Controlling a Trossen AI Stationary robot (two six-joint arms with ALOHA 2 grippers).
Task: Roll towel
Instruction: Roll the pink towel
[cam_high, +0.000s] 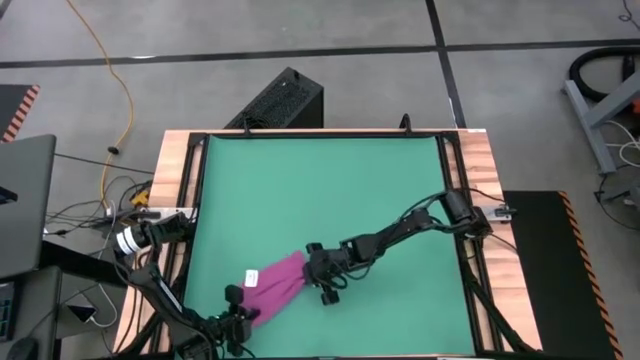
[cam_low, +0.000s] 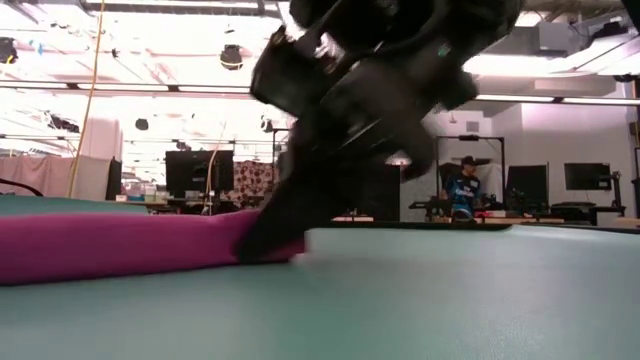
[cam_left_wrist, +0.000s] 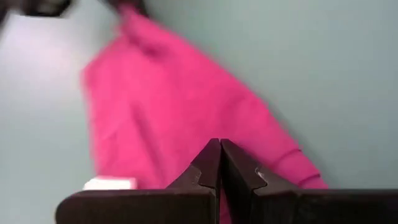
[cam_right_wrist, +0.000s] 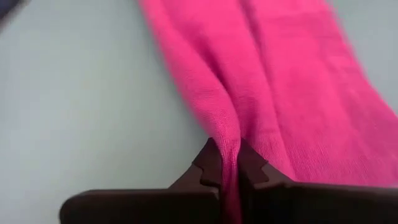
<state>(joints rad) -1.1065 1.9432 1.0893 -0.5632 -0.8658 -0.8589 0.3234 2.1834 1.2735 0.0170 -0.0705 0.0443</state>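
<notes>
The towel (cam_high: 275, 284) lies bunched in a long strip on the green worktop (cam_high: 320, 190), near its front edge, white tag (cam_high: 251, 277) showing on one side. The right gripper (cam_high: 312, 268) is down at the strip's far end, fingers (cam_right_wrist: 214, 163) pinched narrow on a raised fold of the fabric. The left gripper (cam_high: 240, 318) sits at the towel's near end, fingers (cam_left_wrist: 208, 163) pressed fully together over the cloth; whether they pinch it cannot be determined.

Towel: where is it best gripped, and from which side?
Judging by its pose, at the two ends. The towel lies bunched lengthwise; the right gripper pinches a raised fold at its far end, the left gripper is shut at the tag end.
</notes>
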